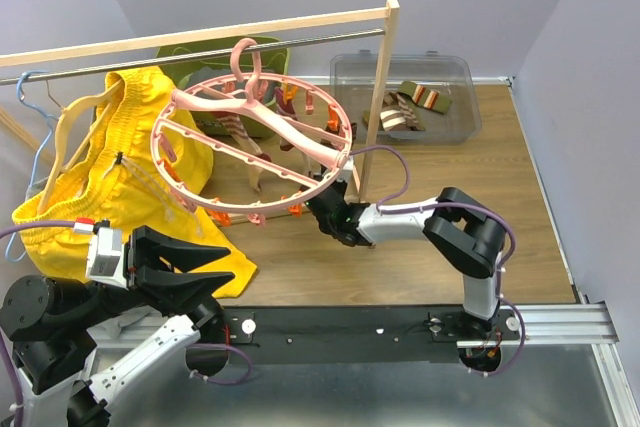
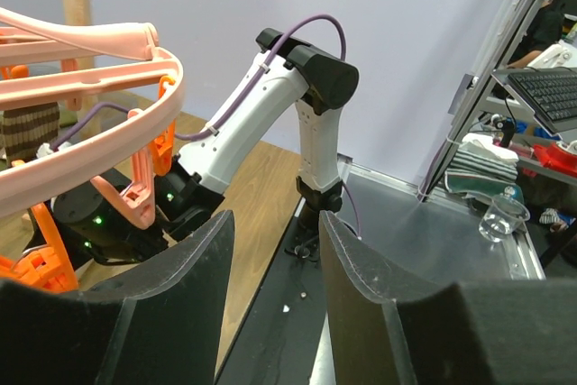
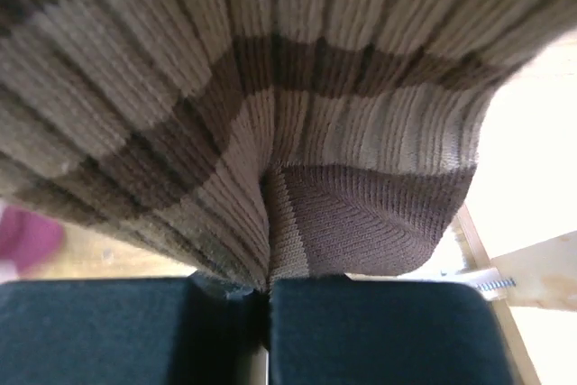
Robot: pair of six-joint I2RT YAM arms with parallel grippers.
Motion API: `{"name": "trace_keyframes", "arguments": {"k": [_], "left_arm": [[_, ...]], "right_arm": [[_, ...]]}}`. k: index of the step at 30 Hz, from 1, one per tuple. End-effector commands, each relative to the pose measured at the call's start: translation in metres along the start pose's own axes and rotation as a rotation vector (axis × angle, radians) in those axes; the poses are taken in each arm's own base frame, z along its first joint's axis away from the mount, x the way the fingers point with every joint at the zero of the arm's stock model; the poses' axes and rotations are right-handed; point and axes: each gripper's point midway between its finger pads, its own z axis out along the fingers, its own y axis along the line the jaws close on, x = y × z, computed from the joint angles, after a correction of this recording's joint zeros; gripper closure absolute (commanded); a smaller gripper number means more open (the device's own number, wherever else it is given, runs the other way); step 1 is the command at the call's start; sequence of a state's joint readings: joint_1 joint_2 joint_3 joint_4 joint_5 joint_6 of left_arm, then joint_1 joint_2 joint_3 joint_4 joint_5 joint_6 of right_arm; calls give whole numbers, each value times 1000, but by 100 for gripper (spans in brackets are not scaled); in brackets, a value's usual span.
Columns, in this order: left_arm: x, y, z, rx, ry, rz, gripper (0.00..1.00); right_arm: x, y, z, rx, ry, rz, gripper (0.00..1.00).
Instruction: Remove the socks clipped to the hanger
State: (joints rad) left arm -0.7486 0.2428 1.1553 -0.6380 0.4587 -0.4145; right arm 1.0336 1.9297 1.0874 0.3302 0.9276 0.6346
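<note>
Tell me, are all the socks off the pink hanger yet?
Not yet. Some socks lie in the clear bin. The right gripper, jaws shut, pinches a striped sock by the hanger. On it other socks hang clipped; the left gripper is open.

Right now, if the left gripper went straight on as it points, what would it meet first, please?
Probably the right arm, whose upright link stands ahead between the open fingers of the left gripper, though depth is unclear. The hanger lies off to its left.

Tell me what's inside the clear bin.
The clear bin holds an olive sock with orange patches and a striped sock. The wooden post hides a strip of its inside.
</note>
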Motion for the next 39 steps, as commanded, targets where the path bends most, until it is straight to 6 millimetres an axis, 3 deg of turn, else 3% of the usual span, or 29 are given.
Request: {"name": "trace_keyframes", "arguments": {"k": [1, 6, 7, 10, 11, 13, 14, 17, 18, 20, 21, 24, 29, 35, 39], "left_arm": [[4, -2, 0, 18, 16, 5, 48], [5, -2, 3, 31, 16, -2, 48], [5, -2, 4, 32, 15, -3, 48], [5, -3, 5, 39, 12, -9, 48], [4, -4, 5, 43, 11, -8, 48], [2, -4, 5, 40, 8, -12, 48], [1, -5, 5, 38, 5, -15, 48], [-6, -10, 2, 52, -11, -10, 48], [-6, -11, 2, 55, -10, -13, 45], [-9, -14, 2, 68, -17, -12, 43], [-10, -15, 2, 76, -19, -15, 40], [-12, -19, 4, 100, -21, -16, 38], [-22, -27, 9, 148, -56, -23, 37], [-21, -31, 19, 209, -57, -54, 37], [-20, -37, 22, 254, -50, -71, 37]], "right_arm": [[-5, 5, -19, -61, 0, -33, 99], [-6, 10, -52, -121, 56, -87, 99], [-16, 13, -63, -147, 58, -69, 99], [-12, 7, -88, -190, 100, -107, 99], [-25, 7, -99, -221, 95, -108, 99], [-18, 6, -117, -298, 132, -137, 99], [-33, 5, -129, -338, 123, -123, 99], [-25, -4, -151, -436, 178, -135, 99], [-39, -2, -164, -497, 170, -103, 99], [-33, 3, -185, -623, 226, -131, 99], [-44, 6, -198, -677, 225, -110, 99], [-43, 4, -225, -772, 292, -114, 99], [-63, -7, -271, -921, 367, -82, 99], [-112, -38, -303, -972, 323, -32, 99], [-125, -45, -326, -1041, 356, -51, 99]]}}
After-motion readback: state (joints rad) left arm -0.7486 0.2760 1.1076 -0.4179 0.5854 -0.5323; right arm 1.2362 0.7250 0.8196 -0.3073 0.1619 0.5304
